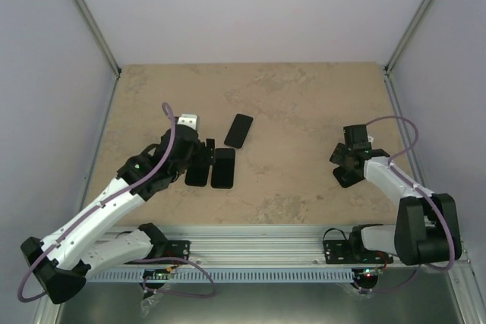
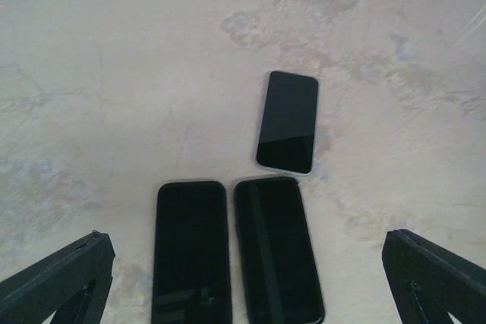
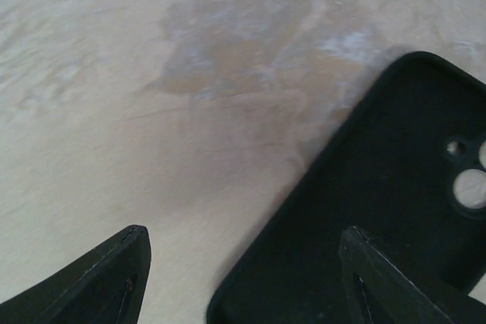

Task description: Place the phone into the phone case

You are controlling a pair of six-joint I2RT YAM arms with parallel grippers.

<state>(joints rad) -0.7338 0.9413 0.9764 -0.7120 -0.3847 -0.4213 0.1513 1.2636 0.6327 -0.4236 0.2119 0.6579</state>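
From above, the left claw (image 1: 199, 155) hovers over two dark slabs (image 1: 223, 168) lying side by side on the table (image 1: 304, 104), with a phone (image 1: 238, 130) angled just beyond them. The right claw (image 1: 348, 163) is over the phone case (image 1: 349, 179) at the table's right. The left wrist view shows its claw spread wide, released. The right wrist view shows fingers parted, one overlapping the case, nothing clamped.

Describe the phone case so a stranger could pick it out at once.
Look at the right side of the tan marbled table, just under the right gripper. The phone case lies there alone, black with round camera holes, unlike the three plain black slabs grouped by the left arm.
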